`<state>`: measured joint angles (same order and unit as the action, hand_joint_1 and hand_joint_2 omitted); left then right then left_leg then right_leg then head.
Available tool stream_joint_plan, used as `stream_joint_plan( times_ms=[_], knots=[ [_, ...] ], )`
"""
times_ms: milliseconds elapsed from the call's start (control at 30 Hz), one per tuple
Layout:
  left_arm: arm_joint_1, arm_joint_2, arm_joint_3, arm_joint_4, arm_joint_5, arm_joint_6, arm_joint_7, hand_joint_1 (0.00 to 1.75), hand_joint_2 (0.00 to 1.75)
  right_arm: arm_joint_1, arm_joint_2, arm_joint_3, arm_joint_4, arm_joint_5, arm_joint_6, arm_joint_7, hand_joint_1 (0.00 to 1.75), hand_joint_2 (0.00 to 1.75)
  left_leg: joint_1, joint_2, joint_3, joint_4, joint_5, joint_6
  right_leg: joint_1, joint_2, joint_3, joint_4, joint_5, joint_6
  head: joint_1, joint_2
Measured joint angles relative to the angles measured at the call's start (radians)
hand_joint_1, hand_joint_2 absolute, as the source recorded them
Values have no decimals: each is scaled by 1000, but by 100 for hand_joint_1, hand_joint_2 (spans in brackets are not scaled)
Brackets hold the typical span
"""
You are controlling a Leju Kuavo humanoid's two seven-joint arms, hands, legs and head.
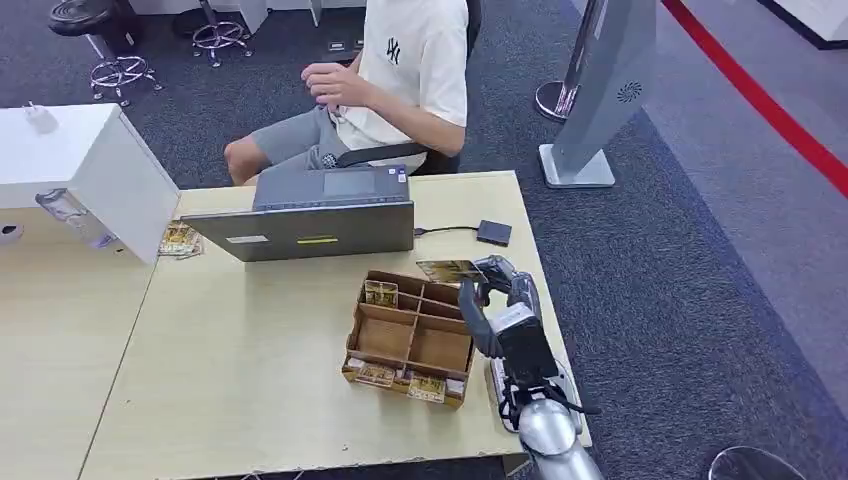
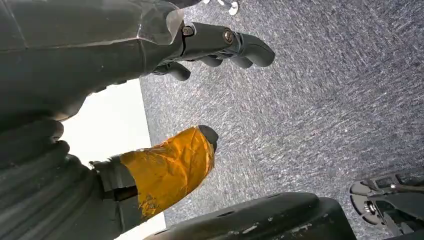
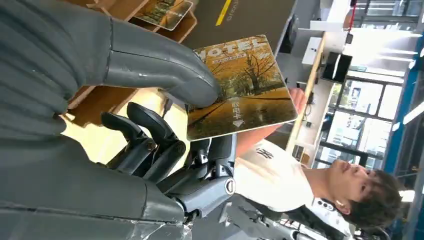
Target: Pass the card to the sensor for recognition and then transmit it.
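card [image 3: 240, 90] corner under thumb, person cropped

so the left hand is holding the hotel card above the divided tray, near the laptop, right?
No, it is the right hand that holds the hotel card, thumb on top, above the divided tray near the laptop. The head view shows it.

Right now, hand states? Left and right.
Left hand: open, holding nothing, hanging over the carpet.
Right hand: holding the card, thumb pressed on its face, above the box.
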<state>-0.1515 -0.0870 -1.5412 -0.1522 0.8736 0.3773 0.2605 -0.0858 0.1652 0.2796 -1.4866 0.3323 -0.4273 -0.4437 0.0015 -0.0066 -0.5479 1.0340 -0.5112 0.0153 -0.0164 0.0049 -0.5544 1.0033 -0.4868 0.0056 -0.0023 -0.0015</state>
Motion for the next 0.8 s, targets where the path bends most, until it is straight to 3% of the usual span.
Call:
stream_joint_plan(
  times_ms=[100, 267, 400, 600, 800],
  knots=[
    [0, 0, 0, 0, -12, 0, 2, 0, 175, -2, 0, 17, -13, 64, -37, -15, 175, 175, 0, 0, 0, 0, 0, 0, 0, 0, 0, 0, 0, 0, 0, 0],
    [-3, 0, 0, 0, -49, -10, 15, 0, 175, -38, 0, 72, -29, 245, -160, -6, 175, 175, 0, 0, 0, 0, 0, 0, 0, 0, 0, 0, 0, 0, 0, 0],
    [-8, 0, 0, 0, -94, -27, 33, 0, 175, -90, 9, 112, -30, 495, -255, 18, 175, 175, 0, 0, 0, 0, 1, 0, 0, 0, 0, 0, 0, 0, 0, 0],
    [-21, 0, 0, 0, -149, -55, 55, 0, 175, -173, 82, 85, -23, 822, -263, -19, 175, 175, 0, 0, 0, 0, 1, 0, 0, 0, 0, 1, 0, 0, 0, 0],
    [-30, -3, 0, 0, -193, -83, 74, 0, 175, -248, 147, 26, 27, 1009, -264, -5, 175, 175, 1, 0, 0, 0, 1, 0, 0, 0, 0, 1, 0, 0, 0, 0]
  ],
)
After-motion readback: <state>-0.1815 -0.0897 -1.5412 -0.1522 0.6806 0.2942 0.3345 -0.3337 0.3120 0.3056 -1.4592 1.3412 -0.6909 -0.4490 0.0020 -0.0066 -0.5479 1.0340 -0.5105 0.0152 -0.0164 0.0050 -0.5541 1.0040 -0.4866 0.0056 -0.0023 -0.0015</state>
